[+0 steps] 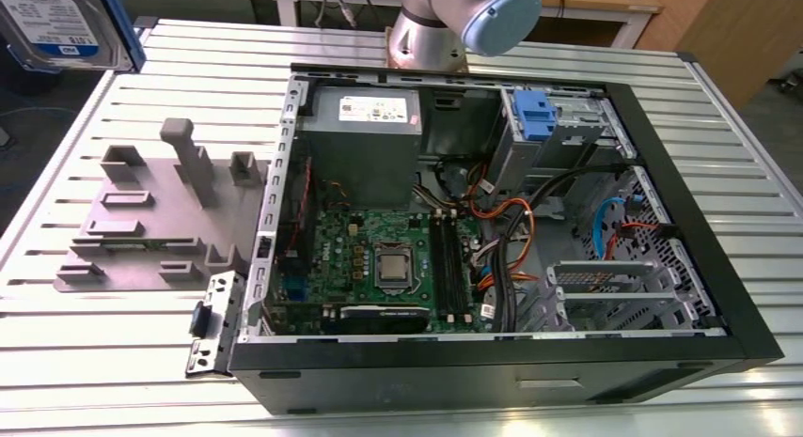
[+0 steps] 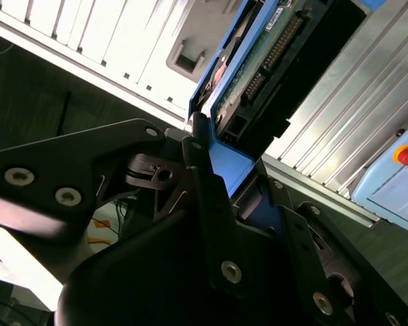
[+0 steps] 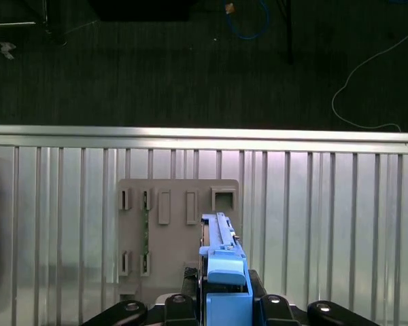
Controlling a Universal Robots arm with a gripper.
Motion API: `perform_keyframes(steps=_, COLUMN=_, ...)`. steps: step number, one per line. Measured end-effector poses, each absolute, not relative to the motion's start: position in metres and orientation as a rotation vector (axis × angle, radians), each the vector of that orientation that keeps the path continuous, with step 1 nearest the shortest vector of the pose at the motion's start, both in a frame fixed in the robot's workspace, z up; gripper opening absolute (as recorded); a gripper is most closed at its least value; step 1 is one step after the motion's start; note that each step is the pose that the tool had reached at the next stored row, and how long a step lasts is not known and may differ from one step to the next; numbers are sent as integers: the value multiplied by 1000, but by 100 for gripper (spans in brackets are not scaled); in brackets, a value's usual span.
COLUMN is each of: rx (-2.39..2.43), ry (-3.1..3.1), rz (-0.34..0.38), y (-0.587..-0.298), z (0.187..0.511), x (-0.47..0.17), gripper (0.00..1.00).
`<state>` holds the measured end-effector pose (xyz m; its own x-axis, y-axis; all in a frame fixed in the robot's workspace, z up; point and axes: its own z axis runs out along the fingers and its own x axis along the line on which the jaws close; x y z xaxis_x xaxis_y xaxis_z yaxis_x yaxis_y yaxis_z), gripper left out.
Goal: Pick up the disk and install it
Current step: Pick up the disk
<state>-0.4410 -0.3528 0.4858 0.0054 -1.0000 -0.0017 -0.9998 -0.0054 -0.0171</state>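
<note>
The disk, silver-grey with a white-and-blue label, hangs high at the exterior view's upper left, above the table's corner. In both wrist views its bright blue bracket sits between my black fingers. The first wrist view shows the disk edge-on, held above the grey fixture plate, with my gripper shut on its bracket. In the second wrist view the disk's green circuit board and connector face the camera, and the gripper clamps the blue frame.
An open black computer case lies on the slatted metal table. Inside are a motherboard, cables, a blue-tabbed bay and a metal drive cage. The grey fixture stands at the case's left. The arm's base is behind the case.
</note>
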Motion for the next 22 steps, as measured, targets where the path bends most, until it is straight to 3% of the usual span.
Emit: perform_keyframes(steps=22, rx=-2218, ry=2206, rz=-17, y=-354, z=493, x=-438, gripper=36)
